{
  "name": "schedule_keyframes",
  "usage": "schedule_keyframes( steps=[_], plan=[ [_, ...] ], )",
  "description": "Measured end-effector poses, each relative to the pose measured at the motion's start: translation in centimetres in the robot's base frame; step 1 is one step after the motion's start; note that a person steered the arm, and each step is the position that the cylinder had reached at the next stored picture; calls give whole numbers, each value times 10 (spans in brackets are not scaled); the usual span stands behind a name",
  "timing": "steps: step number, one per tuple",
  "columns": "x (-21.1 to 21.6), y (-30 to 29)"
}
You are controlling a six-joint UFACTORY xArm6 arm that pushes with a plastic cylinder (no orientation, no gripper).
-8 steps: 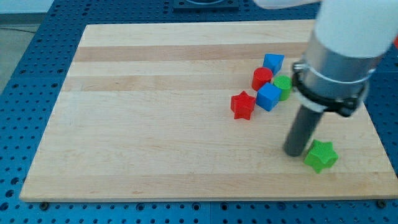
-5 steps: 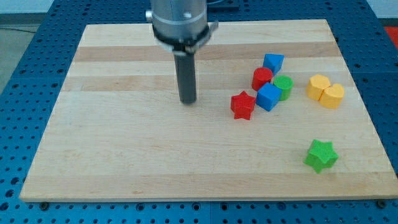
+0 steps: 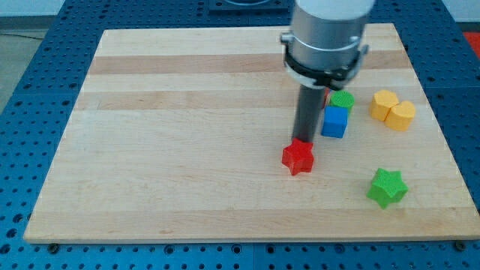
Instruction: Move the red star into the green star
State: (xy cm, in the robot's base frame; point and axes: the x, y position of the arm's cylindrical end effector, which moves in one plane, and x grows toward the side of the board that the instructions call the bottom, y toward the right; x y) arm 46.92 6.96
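Note:
The red star [image 3: 298, 157] lies on the wooden board [image 3: 172, 150], right of centre. The green star [image 3: 388, 187] lies near the board's lower right corner, apart from the red star. My tip [image 3: 304, 140] is at the red star's top edge, touching it. The rod rises from there and hides blocks behind it.
A blue cube [image 3: 334, 121] sits just right of the rod, with a round green block [image 3: 342, 100] above it and a sliver of a red block [image 3: 326, 96] beside the rod. Two yellow blocks [image 3: 392, 109] lie at the view's right.
My tip moved from the board's left-centre to the red star's top edge. The red star slid down and slightly right. The blue cube shifted right and down; the second blue block is now hidden.

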Motion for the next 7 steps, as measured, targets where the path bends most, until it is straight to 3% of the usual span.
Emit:
schedule_keyframes(
  steps=[1, 2, 4, 7],
  plan=[
    [-4, -19],
    [31, -22],
    [67, 18],
    [82, 55]
  ],
)
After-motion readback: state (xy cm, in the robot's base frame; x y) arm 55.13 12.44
